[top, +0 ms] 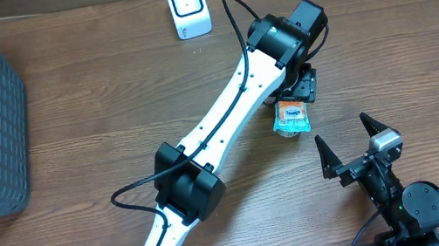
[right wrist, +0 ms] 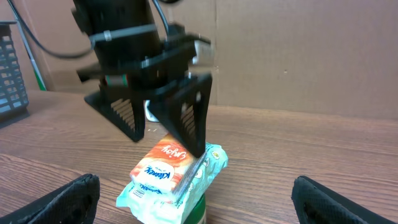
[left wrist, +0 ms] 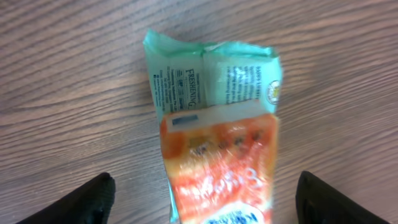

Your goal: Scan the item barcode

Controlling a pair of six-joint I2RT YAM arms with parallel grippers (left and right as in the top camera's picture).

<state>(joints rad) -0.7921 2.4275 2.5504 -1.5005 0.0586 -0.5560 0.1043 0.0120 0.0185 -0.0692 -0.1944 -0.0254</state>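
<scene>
Left fingers [left wrist: 87, 200] apart, astride the tissue packet [left wrist: 217, 143].

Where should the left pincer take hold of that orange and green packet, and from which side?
Probably across its short width, at the orange middle of the packet, coming straight down from above. It lies on top of a green container with both long edges free, and the open left pincer straddles them.

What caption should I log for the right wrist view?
Left end effector, open, straddling the orange-and-green packet on top of a green container.
</scene>
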